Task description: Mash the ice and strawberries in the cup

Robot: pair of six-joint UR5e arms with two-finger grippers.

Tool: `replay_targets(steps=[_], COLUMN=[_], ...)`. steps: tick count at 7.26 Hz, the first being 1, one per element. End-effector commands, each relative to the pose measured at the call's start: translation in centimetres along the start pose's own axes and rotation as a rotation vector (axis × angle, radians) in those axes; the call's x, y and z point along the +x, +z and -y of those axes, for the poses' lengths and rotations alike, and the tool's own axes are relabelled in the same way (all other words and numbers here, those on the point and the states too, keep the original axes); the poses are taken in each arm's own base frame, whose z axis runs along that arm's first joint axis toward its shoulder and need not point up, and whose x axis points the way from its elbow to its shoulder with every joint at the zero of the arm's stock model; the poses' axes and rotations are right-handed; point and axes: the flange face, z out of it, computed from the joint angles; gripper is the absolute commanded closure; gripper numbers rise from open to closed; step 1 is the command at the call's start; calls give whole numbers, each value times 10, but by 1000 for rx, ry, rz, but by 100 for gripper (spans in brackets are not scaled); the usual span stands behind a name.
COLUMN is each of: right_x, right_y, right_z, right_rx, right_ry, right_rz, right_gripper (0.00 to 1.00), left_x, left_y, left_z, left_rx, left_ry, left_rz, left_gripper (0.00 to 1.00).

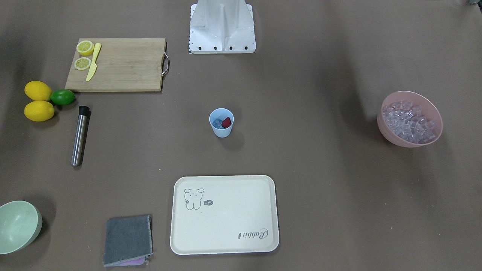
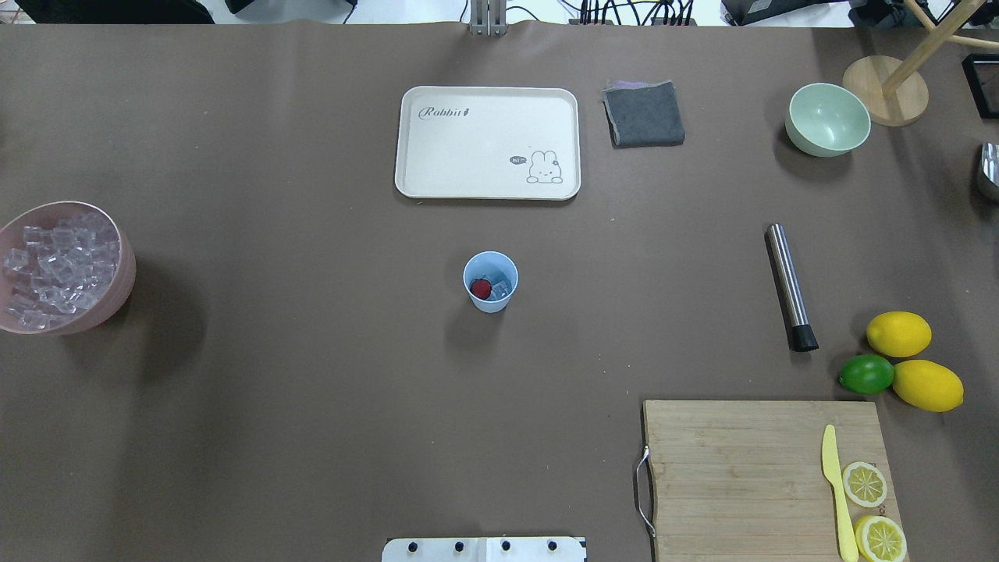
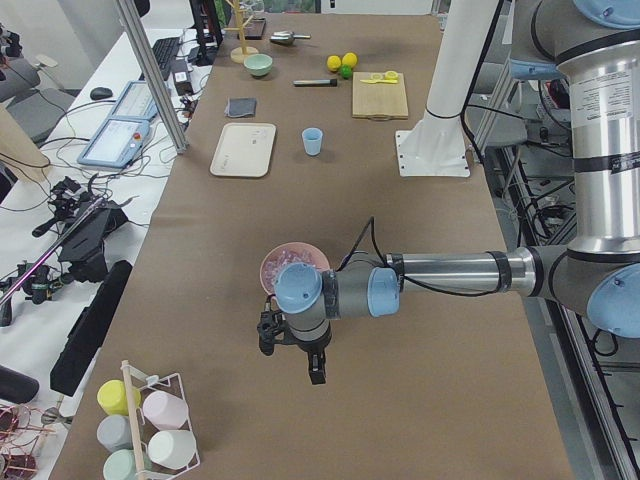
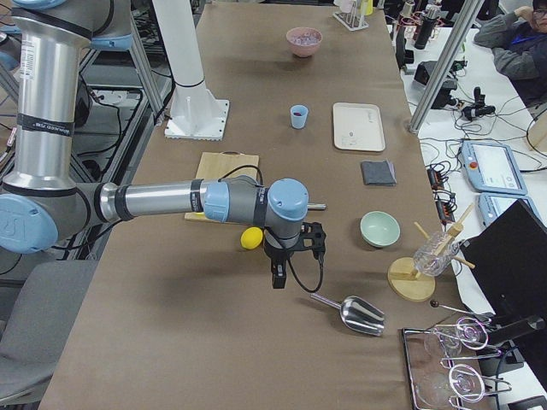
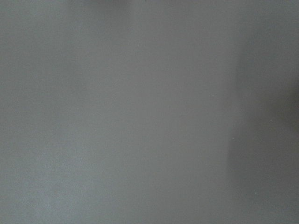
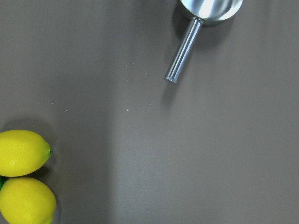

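The light-blue cup (image 2: 490, 281) stands upright at the table's middle, also in the front view (image 1: 221, 122). Inside it lie a red strawberry (image 2: 481, 289) and a few clear ice cubes (image 2: 501, 288). My left gripper (image 3: 300, 355) hangs over bare table beside the pink bowl of ice (image 2: 62, 265), far from the cup; I cannot tell whether it is open or shut. My right gripper (image 4: 278, 278) hangs beyond the lemons (image 6: 21, 151), near a metal scoop (image 6: 205, 9); I cannot tell its state either.
A steel muddler (image 2: 790, 286) lies on the table to the cup's right. A cutting board (image 2: 765, 476) holds lemon halves and a yellow knife. A cream tray (image 2: 488, 140), a grey cloth (image 2: 643, 114) and a pale green bowl (image 2: 827, 119) sit along the far side.
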Motion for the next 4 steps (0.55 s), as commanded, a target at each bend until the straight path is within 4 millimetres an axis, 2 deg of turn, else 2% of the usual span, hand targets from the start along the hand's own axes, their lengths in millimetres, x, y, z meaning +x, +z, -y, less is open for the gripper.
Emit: replay_targets(steps=[1,3,4], right_x=[4,5,13], right_y=[-3,-7,-7], right_z=[-6,-5,-5], right_rx=[10,21,24], right_ry=[32,40,41], right_rz=[0,-27,-70], right_gripper=[0,0,0], left_x=[-1,-3,-3], left_y=[0,3,4], left_z=[-1,-4,-4], left_rx=[0,-7,-7], left_ry=[-2,-6,-6], left_rz=[0,-1,-1], left_gripper=[1,1,1])
